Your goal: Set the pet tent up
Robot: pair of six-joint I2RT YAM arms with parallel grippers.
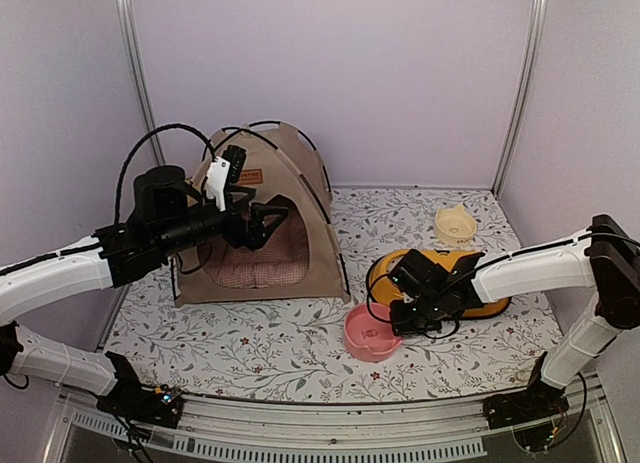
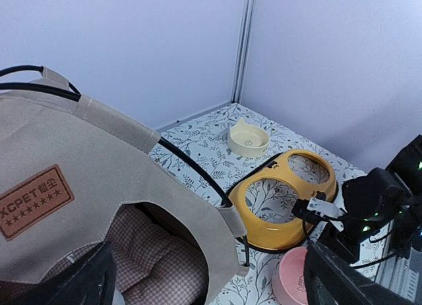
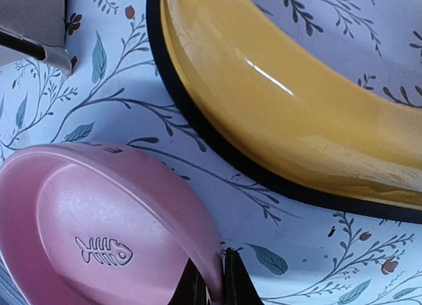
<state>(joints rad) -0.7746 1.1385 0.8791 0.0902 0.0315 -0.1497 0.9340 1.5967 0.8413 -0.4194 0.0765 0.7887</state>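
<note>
Upright, pet tent (image 1: 300,183) stands left-rear on floral table (image 1: 250,353), checked cushion (image 1: 265,268) inside. Left gripper (image 1: 268,221) hangs at its doorway, fingers wide apart. Yellow bowl stand (image 2: 270,236) sits to the right. Right gripper (image 3: 212,285) is clamped on pink bowl (image 1: 370,331) rim.

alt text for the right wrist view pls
The right gripper pinches the rim of a pink bowl with a fish-bone emblem, seen close up on a floral table cover. A yellow bowl stand with a black base edge curves across the upper right.
</note>
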